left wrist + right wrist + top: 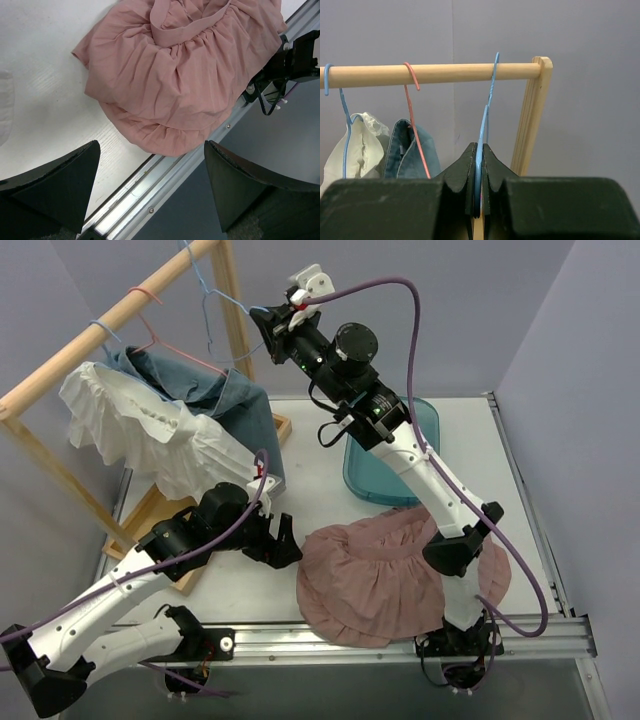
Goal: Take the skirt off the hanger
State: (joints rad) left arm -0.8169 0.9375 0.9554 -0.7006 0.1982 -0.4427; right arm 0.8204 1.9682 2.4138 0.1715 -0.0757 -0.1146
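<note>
Arm on the right stretches up and far-left to the rail (445,74), the right gripper (479,152) clamped on a blue hanger (489,95) hooked there. The other arm lies low at the near left, the left gripper (151,144) spread wide above the table (310,465), holding nothing. The pink skirt (380,575) lies crumpled at the near edge, beside the right arm's base. A white garment (150,425) and a denim garment (235,400) hang from the rail; a teal bin (365,475) sits just beyond the skirt.
</note>
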